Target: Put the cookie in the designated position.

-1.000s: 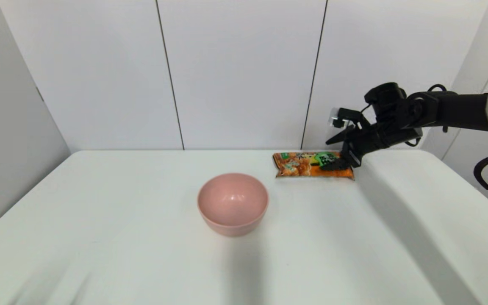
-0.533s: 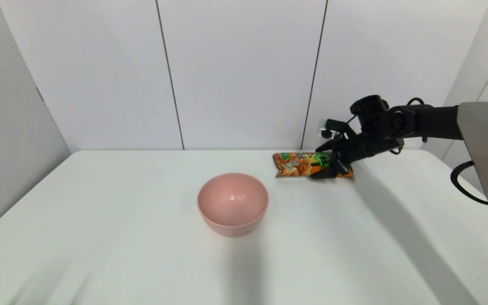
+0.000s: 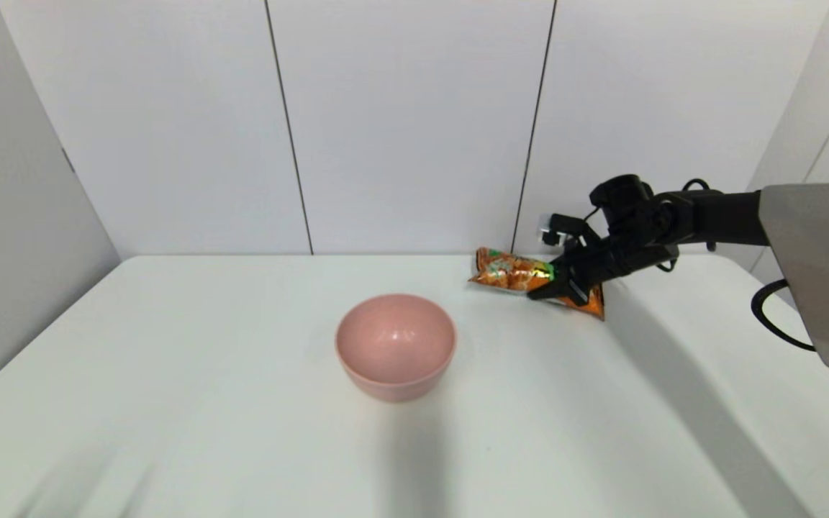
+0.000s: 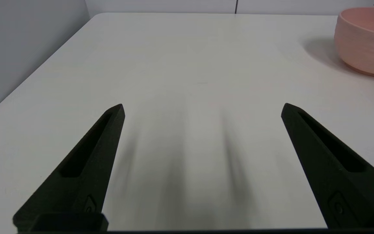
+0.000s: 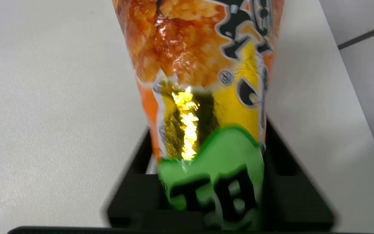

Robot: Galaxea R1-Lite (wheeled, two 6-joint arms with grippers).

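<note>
Pink bowl (image 3: pixel 395 345) upright near the middle of the white table (image 3: pixel 170 374).

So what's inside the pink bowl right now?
Nothing visible: the pink bowl shows only its bare inner wall. The cookie is off beside it, clamped in the right end effector.

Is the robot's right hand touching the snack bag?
Touching. In the right wrist view the snack bag sits pinched between the right gripper's black fingers.
</note>
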